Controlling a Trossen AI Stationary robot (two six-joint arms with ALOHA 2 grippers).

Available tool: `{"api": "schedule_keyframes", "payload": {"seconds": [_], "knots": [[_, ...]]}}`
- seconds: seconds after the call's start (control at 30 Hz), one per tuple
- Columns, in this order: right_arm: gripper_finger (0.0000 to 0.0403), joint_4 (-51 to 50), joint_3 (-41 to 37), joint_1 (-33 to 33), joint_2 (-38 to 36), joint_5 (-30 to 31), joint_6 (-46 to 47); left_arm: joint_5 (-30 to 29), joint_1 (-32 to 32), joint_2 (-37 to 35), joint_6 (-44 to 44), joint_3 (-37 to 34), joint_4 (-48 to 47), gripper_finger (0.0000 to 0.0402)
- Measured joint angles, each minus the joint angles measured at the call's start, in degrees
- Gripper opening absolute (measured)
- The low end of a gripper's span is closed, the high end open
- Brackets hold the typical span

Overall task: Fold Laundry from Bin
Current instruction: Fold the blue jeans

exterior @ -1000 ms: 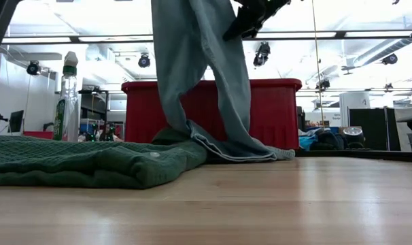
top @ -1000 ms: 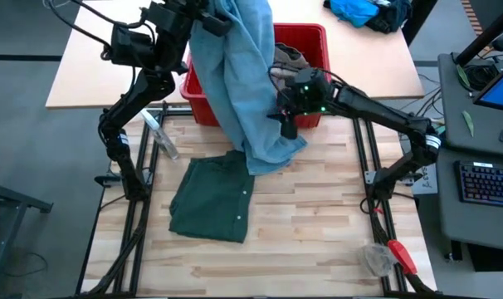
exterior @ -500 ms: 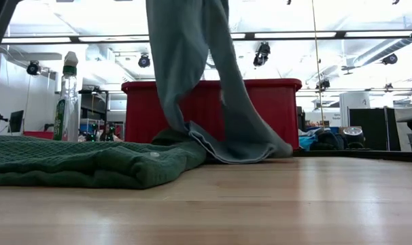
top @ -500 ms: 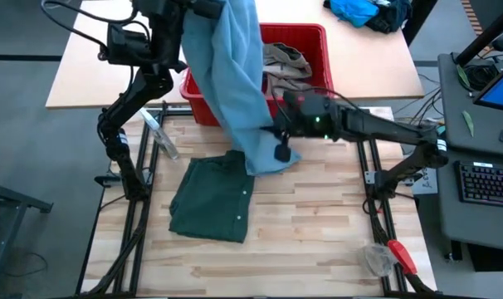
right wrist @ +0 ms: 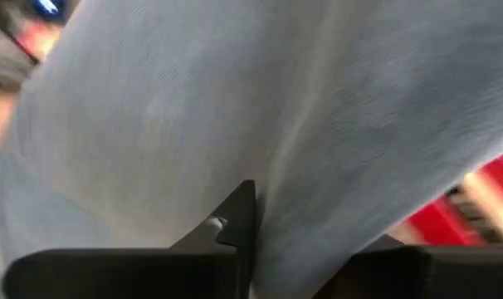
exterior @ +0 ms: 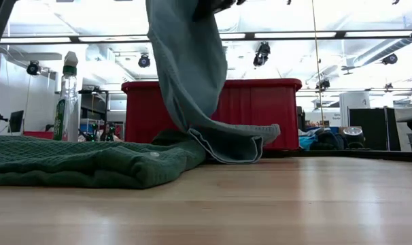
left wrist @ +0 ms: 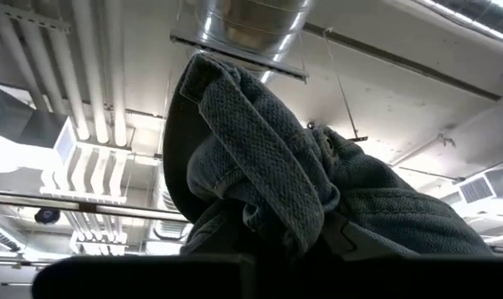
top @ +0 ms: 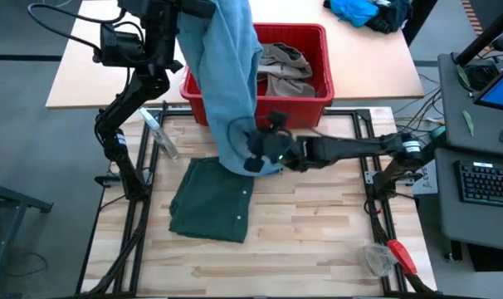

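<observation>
Right gripper (top: pixel 253 159), yours, sits low against the hanging denim trousers (top: pixel 231 75); whether it's clamped, you can't tell. Beyond, your left gripper (top: pixel 203 10) pinches them high beside the red bin (top: pixel 314 98).

Grey floor (top: pixel 36 166), ceiling ducts (left wrist: pixel 251 21), strip lights (exterior: pixel 287 35).

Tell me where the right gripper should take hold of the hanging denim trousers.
Probably the hem of the denim trousers, where it trails onto the table beside the green shorts. Come in from the right: the left gripper holds the top, leaving that hem slack.
</observation>
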Motion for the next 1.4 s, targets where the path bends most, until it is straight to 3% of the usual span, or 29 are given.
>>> {"api": "schedule_keyframes", "payload": {"seconds": [0.17, 0.33, 0.43, 0.5, 0.53, 0.6, 0.7, 0.77, 0.9, 1.07, 1.23, 1.4], "knots": [[0.0056, -0.44, 0.0, 2.51, 1.5, 15.56, -7.47, -0.11, 0.0, -0.3, 5.07, 0.0, 0.08, 0.0022], [0.0014, 3.92, -0.05, 3.95, 0.68, 44.46, -22.17, -0.31, 0.01, -0.54, 12.33, 0.0, 0.39, 0.0022], [0.0011, 6.6, 0.0, 3.59, -2.25, 47.32, -24.7, -0.35, 0.11, -0.4, 14.69, 0.0, 0.28, 0.0022], [0.0011, 6.54, 0.07, 3.66, -3.87, 42.31, -21.13, -0.42, 0.11, -0.17, 14.72, 0.0, 0.24, 0.0022], [0.0011, 5.97, 0.11, 4.1, -4.69, 36.52, -17.49, -0.42, 0.11, -0.11, 14.62, 0.0, 0.11, 0.0022], [0.0011, 2.47, 0.09, 4.96, -5.67, 17.74, -8.17, -0.42, 0.11, 0.07, 14.4, 0.0, 0.02, 0.0022], [0.0016, -1.19, -0.1, 4.89, -6.19, -16.54, 0.54, -0.4, 0.09, 0.09, 13.57, 0.0, -0.02, 0.0022], [0.0029, -0.56, -0.09, 4.66, -5.55, -27.22, 5.19, -0.35, 0.07, 0.05, 11.33, 0.0, -0.11, 0.0022], [0.0078, -2.53, -0.07, 4.55, -4.58, -23.71, 6.56, -0.32, 0.11, -0.17, 3.1, -0.02, 0.11, 0.0022], [0.0158, -6.28, -0.03, 4.59, -4.32, -23.52, 6.21, 1.08, 0.11, -0.76, -10.25, -0.02, 1.79, 0.0022], [0.0224, -11.75, 1.92, 4.87, -6.43, -23.52, 6.11, 7.79, 0.11, -1.43, -19.01, -0.02, 3.93, 0.0022], [0.0265, -14.84, 3.03, 4.85, -10.3, -23.45, 7.03, 14.51, 0.11, -2.84, -29.58, -0.02, 4.13, 0.0022]]}}
